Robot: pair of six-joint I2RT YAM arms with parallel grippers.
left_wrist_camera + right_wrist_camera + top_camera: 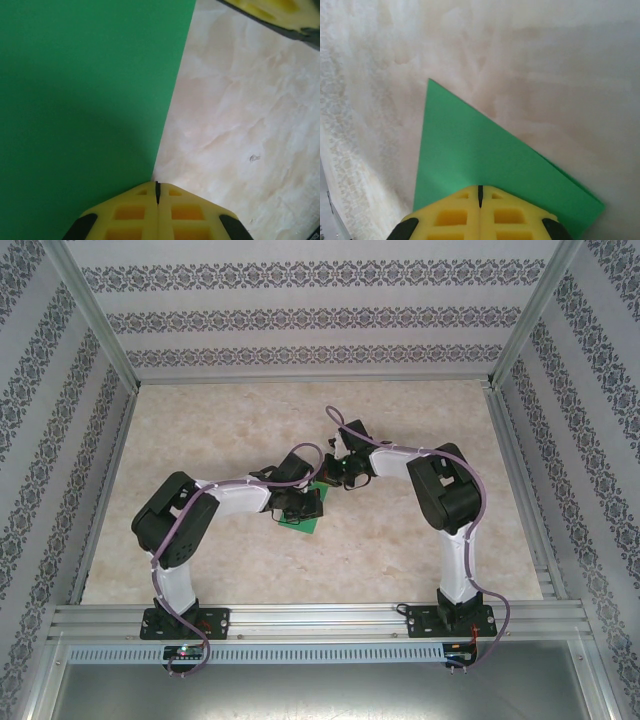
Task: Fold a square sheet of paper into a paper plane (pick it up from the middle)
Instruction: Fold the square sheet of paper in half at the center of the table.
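Our right claw is shut tight, the left one nearly shut, maybe with paper pinched in it. The left claw [157, 186] sits at the edge of the green paper [75, 100], the right claw [480, 189] on its folded corner, mid-table [420, 420]. We're probably pressing creases flat.

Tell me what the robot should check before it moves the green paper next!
1. Left fingers nearly shut: ok.
2. Right fingers shut: ok.
3. Green paper lying flat on the table: ok.
4. Left fingers at the paper's edge, right fingers over the paper: ok.
5. Paper really pinched by either fingers: cannot tell.
6. Paper folded into a finished plane: not ok, it is just a pointed flat shape.
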